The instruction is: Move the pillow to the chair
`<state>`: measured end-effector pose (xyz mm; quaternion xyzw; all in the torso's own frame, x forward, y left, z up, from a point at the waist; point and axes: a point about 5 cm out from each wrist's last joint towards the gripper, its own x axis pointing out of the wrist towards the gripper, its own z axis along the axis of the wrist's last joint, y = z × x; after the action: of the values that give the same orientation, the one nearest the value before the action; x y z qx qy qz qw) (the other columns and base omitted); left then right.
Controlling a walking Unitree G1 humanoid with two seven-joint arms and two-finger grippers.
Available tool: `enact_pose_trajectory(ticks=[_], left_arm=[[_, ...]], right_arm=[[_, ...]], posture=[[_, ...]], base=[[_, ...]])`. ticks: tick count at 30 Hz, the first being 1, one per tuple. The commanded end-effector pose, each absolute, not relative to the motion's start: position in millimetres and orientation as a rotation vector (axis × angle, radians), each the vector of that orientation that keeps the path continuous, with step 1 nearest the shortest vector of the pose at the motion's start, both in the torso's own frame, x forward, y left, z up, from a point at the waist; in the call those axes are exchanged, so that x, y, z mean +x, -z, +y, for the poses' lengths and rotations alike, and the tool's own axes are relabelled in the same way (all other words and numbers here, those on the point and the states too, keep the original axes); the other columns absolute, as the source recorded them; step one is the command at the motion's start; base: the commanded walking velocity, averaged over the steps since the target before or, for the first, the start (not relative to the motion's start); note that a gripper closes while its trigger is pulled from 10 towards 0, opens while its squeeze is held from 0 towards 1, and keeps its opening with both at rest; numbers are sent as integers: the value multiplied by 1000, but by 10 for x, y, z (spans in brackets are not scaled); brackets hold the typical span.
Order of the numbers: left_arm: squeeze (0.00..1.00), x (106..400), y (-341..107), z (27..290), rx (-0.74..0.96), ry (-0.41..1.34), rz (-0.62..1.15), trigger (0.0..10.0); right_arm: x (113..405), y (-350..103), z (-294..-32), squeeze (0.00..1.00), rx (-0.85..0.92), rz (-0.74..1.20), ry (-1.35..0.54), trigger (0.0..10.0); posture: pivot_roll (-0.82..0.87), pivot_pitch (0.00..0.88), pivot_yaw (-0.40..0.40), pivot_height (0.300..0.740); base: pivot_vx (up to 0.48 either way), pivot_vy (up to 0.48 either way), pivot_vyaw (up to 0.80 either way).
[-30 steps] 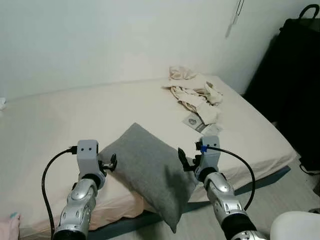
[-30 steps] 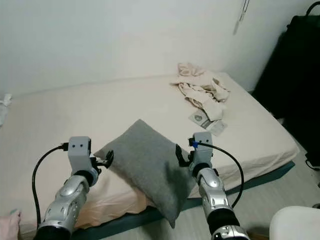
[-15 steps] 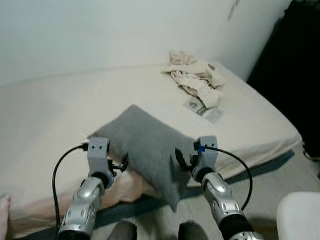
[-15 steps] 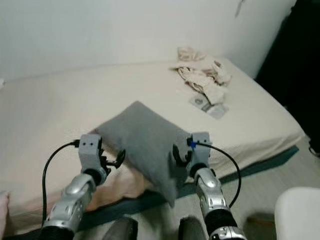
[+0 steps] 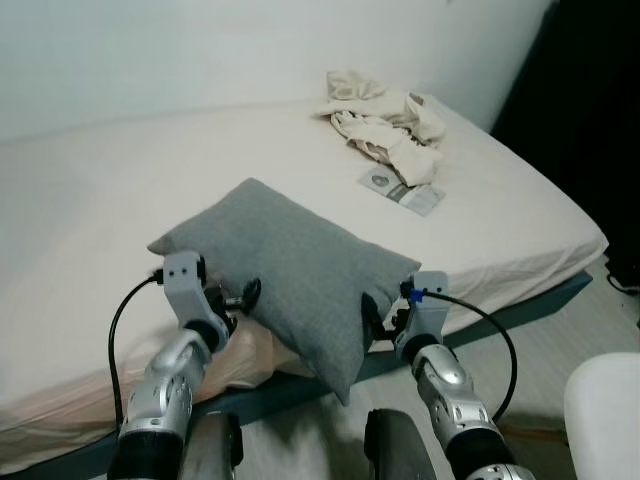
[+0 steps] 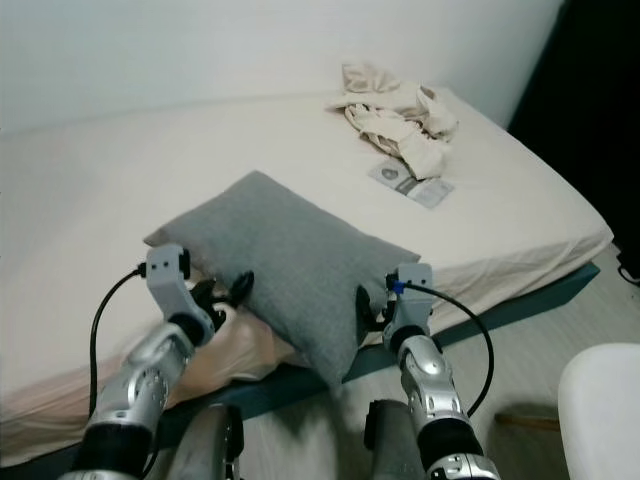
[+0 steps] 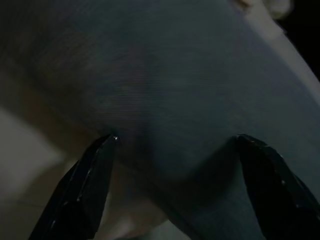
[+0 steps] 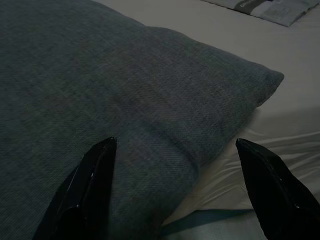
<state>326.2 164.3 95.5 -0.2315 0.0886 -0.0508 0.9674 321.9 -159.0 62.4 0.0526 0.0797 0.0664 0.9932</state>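
Between my left gripper [image 5: 243, 296] and right gripper [image 5: 378, 318], both spread wide, the grey pillow [image 5: 285, 268] lies at the bed [image 5: 90, 230] edge, one corner overhanging. Since a second ago, both grippers have come down towards its sides.

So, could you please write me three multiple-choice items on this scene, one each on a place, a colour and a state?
1. Where does the pillow lie?
A. at the bed's near edge
B. on the floor
C. against the wall

2. What colour is it?
A. white
B. grey
C. blue

3. How do the left gripper and right gripper stand?
A. both shut
B. one shut
C. both open

Key: 1 A, one corner overhangs the edge; 2 B, grey fabric; 3 C, each wrist view shows spread fingers.
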Motion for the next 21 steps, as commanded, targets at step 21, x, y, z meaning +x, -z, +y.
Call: enact_pose_trajectory(ticks=[21], left_arm=[[0,3762,-1171,1519,-1211,44,86,10000]], right_arm=[[3211,-631,-1585,0,102,185,-146,10000]], posture=[[-18,220,-4,547]], base=[[0,0,0]])
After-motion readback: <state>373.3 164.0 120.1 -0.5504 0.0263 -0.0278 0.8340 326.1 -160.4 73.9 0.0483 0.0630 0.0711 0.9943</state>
